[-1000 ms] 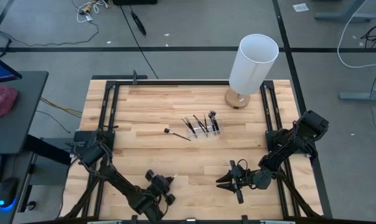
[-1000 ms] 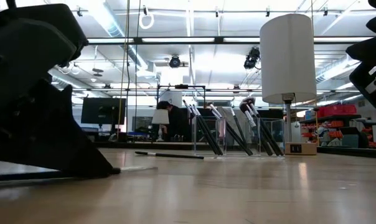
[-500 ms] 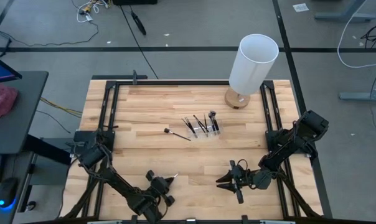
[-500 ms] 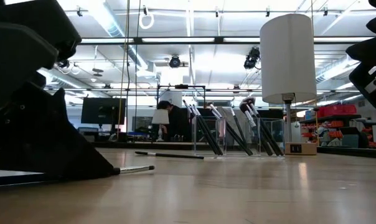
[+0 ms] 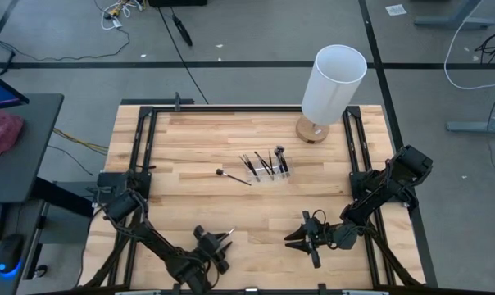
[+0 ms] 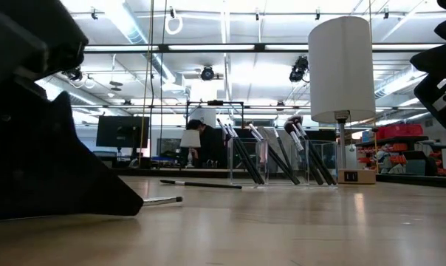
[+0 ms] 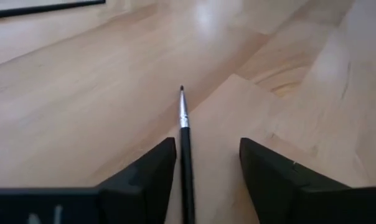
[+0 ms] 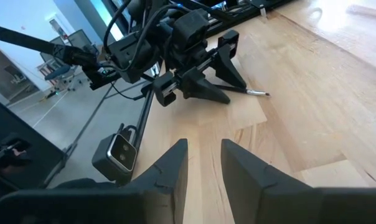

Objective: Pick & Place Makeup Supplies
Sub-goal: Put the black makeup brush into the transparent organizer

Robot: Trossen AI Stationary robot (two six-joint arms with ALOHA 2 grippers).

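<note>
A thin dark-handled makeup brush point(image 7: 185, 134) with a metal ferrule lies flat on the wood near the table's near left. My left gripper point(image 7: 206, 146) stands open and low over the table, one finger on each side of the brush's handle; the high view shows this gripper point(image 5: 224, 242) too. The brush's tip point(image 6: 167, 199) pokes out past it. My right gripper point(image 5: 299, 239) waits open at the near right, nothing between its fingers point(image 8: 203, 155). Several brushes stand leaning in a clear holder point(image 5: 269, 167), and one loose brush point(image 5: 233, 177) lies to its left. My left gripper has the brush's handle point(image 7: 187, 168) lying on the table close beside the inner face of one finger point(image 7: 163, 165). I cannot tell whether that finger touches it. The other finger stands well apart from the brush.
A tall white cylinder lamp point(image 5: 333, 82) on a round wooden base stands at the far right of the table. A black frame point(image 5: 141, 147) runs along the left, right and far edges. Bare wood lies between the grippers and the holder.
My left gripper has opened wider in place at the near left. The small brush's metal tip now sticks out farther past it, resting on the table.
</note>
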